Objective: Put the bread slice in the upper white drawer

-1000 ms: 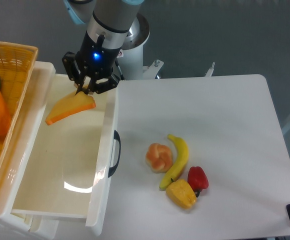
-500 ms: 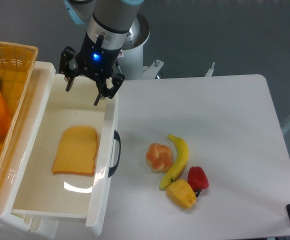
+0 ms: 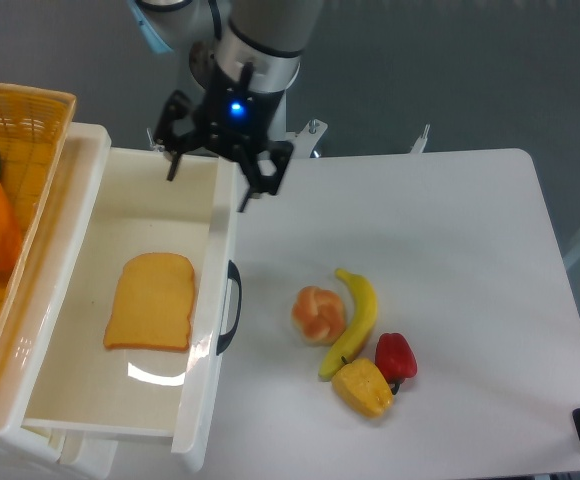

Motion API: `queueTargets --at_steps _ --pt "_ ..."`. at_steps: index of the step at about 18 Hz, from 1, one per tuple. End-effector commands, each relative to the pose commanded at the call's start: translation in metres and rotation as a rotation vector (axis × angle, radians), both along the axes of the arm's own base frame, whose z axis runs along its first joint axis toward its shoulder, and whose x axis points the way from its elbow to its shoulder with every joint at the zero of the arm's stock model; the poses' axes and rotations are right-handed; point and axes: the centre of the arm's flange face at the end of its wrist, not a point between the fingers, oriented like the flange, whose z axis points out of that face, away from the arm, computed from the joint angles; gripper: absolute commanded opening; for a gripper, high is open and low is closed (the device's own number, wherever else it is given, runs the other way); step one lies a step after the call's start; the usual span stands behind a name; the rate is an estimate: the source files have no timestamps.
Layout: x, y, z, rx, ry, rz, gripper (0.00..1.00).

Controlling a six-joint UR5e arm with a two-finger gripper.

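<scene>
While flat in the upper white drawer (image 3: 75,235), bread slice (image 3: 152,301); claw (image 3: 210,187) wide open, empty.

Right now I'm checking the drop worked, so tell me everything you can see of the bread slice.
The bread slice lies flat on the floor of the upper white drawer, golden-yellow face up, with an orange-brown crust and its rounded top toward the back. It looks like smooth toy plastic. It sits near the drawer's right wall, beside the black handle. Nothing grips it; the gripper is above, jaws open.
</scene>
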Motion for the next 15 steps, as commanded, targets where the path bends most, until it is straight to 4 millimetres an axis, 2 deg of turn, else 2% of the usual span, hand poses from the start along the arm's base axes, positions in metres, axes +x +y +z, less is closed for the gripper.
queueTargets --at_steps 2,5,7,13,15 --pt "-0.013 0.002 -0.003 0.015 0.056 -0.033 1.00" --pt "-0.034 -0.001 -0.027 -0.122 0.147 -0.068 1.00" --pt "-0.045 -0.001 -0.041 -0.196 0.215 -0.171 1.00" --pt "-0.068 0.006 -0.066 -0.260 0.308 -0.310 1.00" --pt "-0.072 0.005 -0.067 -0.258 0.321 -0.333 1.00"
